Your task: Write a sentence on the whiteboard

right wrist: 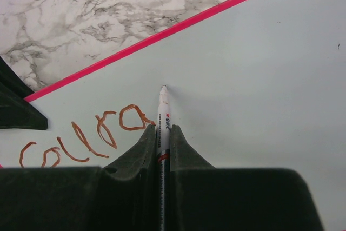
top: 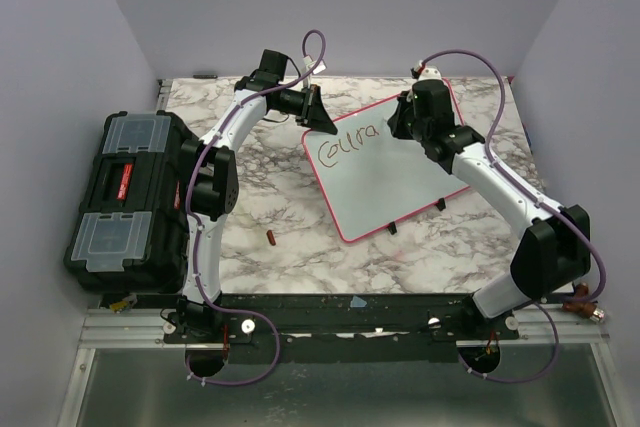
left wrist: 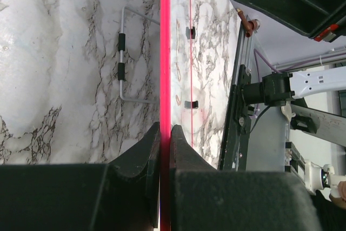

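Writing partly done. The sentence (right wrist: 92,136) read only about "Coura", one line near the far left corner of the whiteboard (top: 400,177), which was propped up askew on the marble table (top: 300,237); most of the board was blank. The left gripper (left wrist: 165,133) pinched the board's pink rim, apparently steadying it. The right gripper (right wrist: 162,136), clamped around a marker (right wrist: 162,106), held its tip just right of the last letter; contact with the surface could not be told.

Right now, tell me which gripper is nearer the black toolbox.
Left. The left gripper clamps the whiteboard's edge, right of the toolbox; the right gripper holds a marker farther right.
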Action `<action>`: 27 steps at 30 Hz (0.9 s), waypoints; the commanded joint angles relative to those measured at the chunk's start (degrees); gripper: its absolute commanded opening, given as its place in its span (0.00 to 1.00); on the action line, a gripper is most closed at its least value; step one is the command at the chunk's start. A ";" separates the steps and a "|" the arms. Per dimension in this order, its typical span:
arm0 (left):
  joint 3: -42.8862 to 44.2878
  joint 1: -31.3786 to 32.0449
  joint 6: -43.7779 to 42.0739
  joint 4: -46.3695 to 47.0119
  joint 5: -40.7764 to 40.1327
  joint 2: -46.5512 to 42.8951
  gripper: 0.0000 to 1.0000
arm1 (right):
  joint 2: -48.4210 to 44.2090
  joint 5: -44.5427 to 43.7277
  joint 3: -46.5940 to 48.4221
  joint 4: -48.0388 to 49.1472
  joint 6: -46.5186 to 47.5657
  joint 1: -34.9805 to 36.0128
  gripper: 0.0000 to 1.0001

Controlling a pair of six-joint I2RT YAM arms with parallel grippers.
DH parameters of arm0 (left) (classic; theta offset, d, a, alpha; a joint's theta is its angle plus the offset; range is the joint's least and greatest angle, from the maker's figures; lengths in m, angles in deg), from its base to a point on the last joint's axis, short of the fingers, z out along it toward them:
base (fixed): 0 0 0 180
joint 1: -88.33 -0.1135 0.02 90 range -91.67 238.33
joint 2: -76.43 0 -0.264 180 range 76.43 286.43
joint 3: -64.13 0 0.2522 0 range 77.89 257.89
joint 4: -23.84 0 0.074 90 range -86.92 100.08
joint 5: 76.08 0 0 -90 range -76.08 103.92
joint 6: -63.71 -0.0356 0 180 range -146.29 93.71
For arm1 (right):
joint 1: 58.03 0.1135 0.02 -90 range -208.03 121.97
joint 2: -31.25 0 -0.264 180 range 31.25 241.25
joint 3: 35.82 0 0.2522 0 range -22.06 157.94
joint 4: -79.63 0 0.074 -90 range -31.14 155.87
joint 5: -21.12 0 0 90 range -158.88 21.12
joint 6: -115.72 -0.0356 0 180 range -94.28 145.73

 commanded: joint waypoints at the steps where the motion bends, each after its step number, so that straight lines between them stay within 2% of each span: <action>1: -0.44 0.43 -7.17 1.92 -0.99 -1.70 0.00 | 1.30 -1.93 1.92 0.40 0.16 -0.41 0.01; 15: -0.51 0.41 -7.07 1.95 -1.15 -1.71 0.00 | 1.90 5.40 0.76 1.39 1.03 -0.48 0.01; 27: -0.48 0.43 -7.02 1.91 -1.23 -1.78 0.00 | -0.70 5.48 -3.78 0.49 0.77 -0.41 0.01</action>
